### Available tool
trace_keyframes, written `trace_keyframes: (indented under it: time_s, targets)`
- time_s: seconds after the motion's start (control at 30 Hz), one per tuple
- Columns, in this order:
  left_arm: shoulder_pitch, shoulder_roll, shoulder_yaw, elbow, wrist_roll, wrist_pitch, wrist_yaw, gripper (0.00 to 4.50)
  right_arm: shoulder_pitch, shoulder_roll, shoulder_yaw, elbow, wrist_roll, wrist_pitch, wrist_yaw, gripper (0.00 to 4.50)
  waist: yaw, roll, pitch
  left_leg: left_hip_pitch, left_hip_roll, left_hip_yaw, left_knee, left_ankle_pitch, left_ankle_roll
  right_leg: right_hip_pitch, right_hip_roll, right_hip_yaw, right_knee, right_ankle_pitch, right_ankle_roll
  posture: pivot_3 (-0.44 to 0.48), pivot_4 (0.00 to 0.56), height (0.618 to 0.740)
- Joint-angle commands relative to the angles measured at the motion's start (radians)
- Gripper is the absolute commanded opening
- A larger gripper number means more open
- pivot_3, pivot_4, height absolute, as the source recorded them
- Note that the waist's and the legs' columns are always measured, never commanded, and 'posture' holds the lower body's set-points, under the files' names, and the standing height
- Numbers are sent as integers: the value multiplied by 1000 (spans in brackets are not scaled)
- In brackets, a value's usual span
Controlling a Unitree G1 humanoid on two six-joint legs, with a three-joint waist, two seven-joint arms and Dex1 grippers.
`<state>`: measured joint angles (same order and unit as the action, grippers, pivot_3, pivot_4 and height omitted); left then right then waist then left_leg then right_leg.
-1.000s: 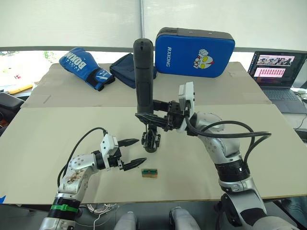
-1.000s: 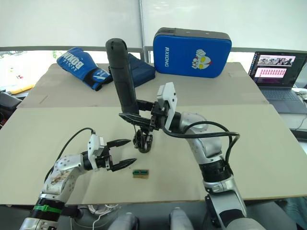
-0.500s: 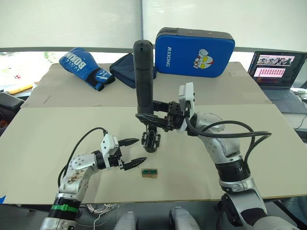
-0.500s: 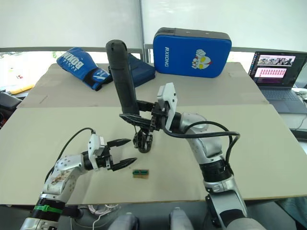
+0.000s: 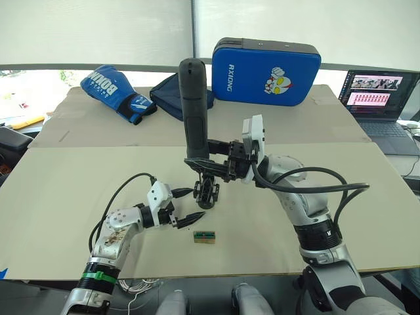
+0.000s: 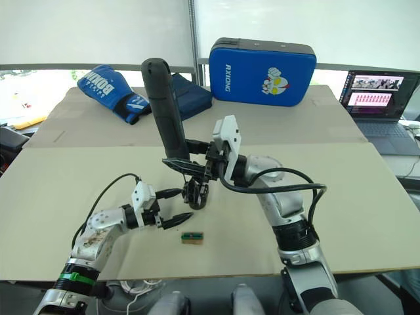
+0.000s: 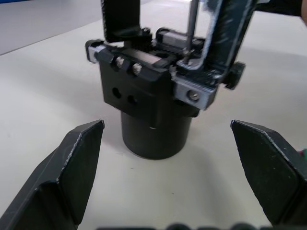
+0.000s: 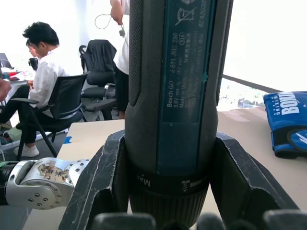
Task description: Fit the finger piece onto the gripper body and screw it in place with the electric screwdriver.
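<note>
The gripper body (image 5: 209, 191), a small black block on a round base, stands mid-table. Two flat black pieces rise from its top; the one on the silver carriage beside the bit looks like the finger piece (image 7: 225, 33). The electric screwdriver (image 5: 195, 111) stands nearly upright over the body, and its thin bit (image 7: 192, 28) reaches down to the body's top. My right gripper (image 5: 211, 162) is shut on the screwdriver's lower barrel (image 8: 172, 96). My left gripper (image 5: 194, 205) is open just left of the body, its fingers (image 7: 72, 177) flanking the base without touching it.
A small green-and-tan block (image 5: 205, 237) lies just in front of the body. At the back are a blue boxing glove (image 5: 118, 85), a dark cloth (image 5: 172, 92) and a blue pad (image 5: 266, 62). A laptop (image 5: 380, 98) sits at the far right.
My left gripper has moved right, up to the gripper body, still open. The screwdriver's top has leaned slightly left; my right gripper still holds it.
</note>
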<state>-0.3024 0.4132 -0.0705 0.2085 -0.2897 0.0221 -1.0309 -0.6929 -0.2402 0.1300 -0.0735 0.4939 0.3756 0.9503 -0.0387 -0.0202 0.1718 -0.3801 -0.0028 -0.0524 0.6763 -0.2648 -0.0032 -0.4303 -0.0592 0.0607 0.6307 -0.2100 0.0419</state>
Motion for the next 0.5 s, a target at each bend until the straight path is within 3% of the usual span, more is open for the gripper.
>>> trace_keyframes:
  time_s: [0.03, 0.3, 0.5]
  targets:
    - [-27, -19, -22, 31, 18, -34, -6, 4500, -9, 8, -13, -50, 19, -24, -1, 1937, 0, 0, 0, 0, 0, 0, 0, 0, 0, 0, 0, 0, 0, 0, 0, 0, 150, 740]
    - [-115, -88, -45, 223, 60, -116, -1, 4500, -14, 9, -10, -47, 17, -23, 0, 1937, 8, 0, 0, 0, 0, 0, 0, 0, 0, 1, 0, 0, 1, 0, 0, 0, 150, 740]
    - [-141, -130, -46, 271, 71, -150, 6, 4500, -14, 8, -10, -46, 15, -26, 0, 1937, 20, 0, 0, 1, -1, 0, 1, 0, 0, 1, 0, 0, 0, 0, 0, 0, 150, 740]
